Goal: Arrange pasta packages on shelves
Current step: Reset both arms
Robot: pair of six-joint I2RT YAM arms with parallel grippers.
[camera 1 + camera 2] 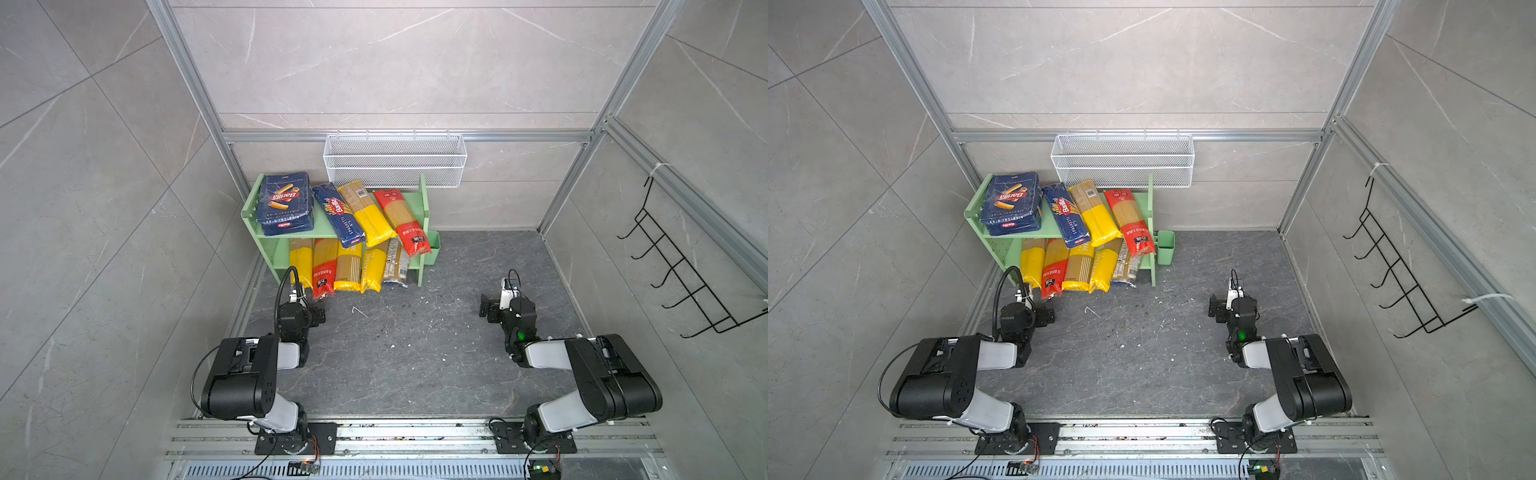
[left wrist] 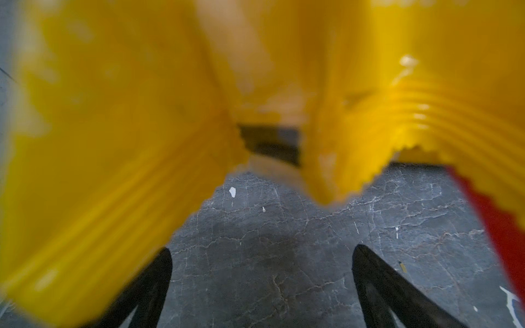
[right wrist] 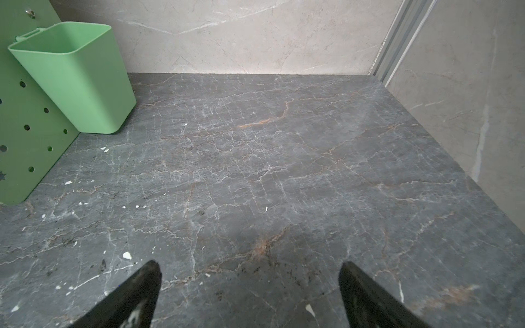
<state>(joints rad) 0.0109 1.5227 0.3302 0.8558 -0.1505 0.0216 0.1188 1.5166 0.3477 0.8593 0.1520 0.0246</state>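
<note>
The pale green shelves [image 1: 319, 222] [image 1: 1045, 226] stand at the back left. On the upper board lie two stacked dark blue Barilla boxes [image 1: 284, 203], a blue Barilla spaghetti pack [image 1: 338, 216], a yellow-ended bag [image 1: 368, 214] and a red-ended bag [image 1: 402, 222]. Several spaghetti bags [image 1: 345, 266] fill the lower board, their ends jutting onto the floor. My left gripper [image 1: 309, 301] [image 2: 262, 252] is open and empty just before those ends; blurred yellow bag ends [image 2: 113, 170] loom close. My right gripper [image 1: 496, 301] [image 3: 250, 267] hovers open over bare floor, right of the shelves.
A white wire mesh basket [image 1: 395, 160] hangs on the back wall above the shelves. A green cup [image 1: 434, 247] [image 3: 76, 76] hangs on the shelf's right panel. A black hook rack [image 1: 681, 266] is on the right wall. Dark stone floor [image 1: 407, 345] lies between the arms.
</note>
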